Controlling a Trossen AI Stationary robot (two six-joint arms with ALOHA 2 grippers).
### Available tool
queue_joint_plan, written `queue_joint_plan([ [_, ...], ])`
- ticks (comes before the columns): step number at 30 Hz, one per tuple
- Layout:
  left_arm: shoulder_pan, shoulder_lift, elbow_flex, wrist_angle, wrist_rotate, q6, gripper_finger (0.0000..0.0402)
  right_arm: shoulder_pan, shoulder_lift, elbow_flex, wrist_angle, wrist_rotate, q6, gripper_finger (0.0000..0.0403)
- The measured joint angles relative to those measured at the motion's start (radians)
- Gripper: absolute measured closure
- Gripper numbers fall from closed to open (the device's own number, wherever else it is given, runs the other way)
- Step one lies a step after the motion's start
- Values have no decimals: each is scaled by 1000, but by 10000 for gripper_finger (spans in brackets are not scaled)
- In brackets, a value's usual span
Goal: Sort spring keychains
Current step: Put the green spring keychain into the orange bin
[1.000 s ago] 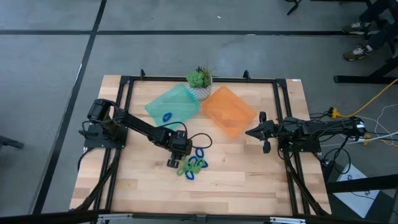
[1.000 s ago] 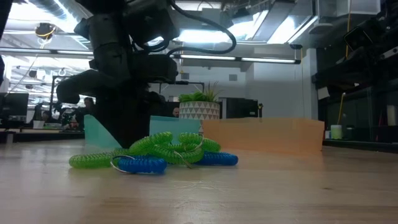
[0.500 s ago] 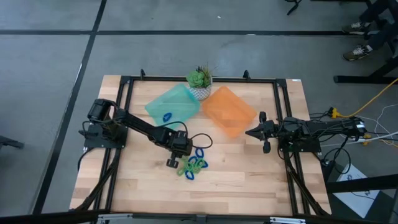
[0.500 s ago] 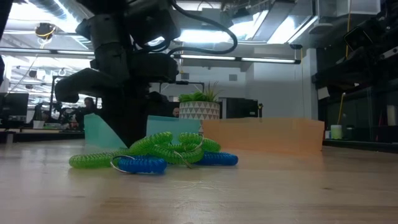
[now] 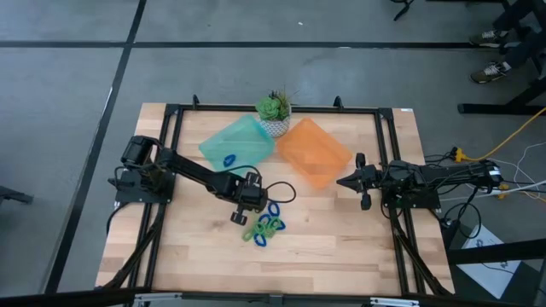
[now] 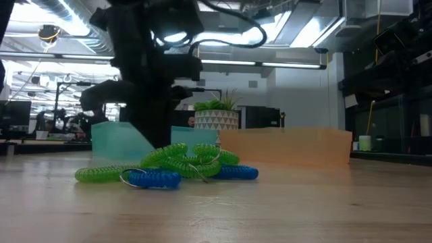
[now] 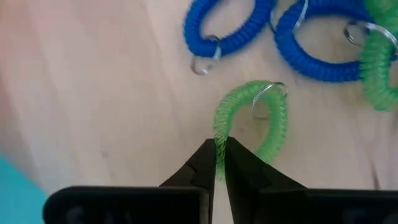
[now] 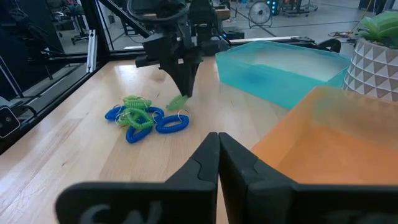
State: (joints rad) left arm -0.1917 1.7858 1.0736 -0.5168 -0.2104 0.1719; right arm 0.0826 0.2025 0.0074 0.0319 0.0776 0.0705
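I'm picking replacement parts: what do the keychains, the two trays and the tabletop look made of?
Spring keychains: glossy coiled plastic, probably, with thin metal rings. Teal tray and orange tray: translucent, smooth plastic, seemingly. Table: pale jointed wood strips, matte finish.

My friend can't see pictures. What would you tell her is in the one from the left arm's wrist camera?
The left claw is pinched shut on a green spring keychain, a coiled loop with a small metal ring. Past it on the wooden table lie two blue spring keychains and part of another green one.
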Motion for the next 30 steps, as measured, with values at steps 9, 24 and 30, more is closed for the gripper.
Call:
queue_joint_plan([
  [9,5,-2,83,-12,-146,121,381,0,0,0,0,0,0,395],
  [24,80,-3,138,122,-363,294,380,0,0,0,0,0,0,395],
  [30,111,-3,138,238,-374,364,380,0,0,0,0,0,0,395],
])
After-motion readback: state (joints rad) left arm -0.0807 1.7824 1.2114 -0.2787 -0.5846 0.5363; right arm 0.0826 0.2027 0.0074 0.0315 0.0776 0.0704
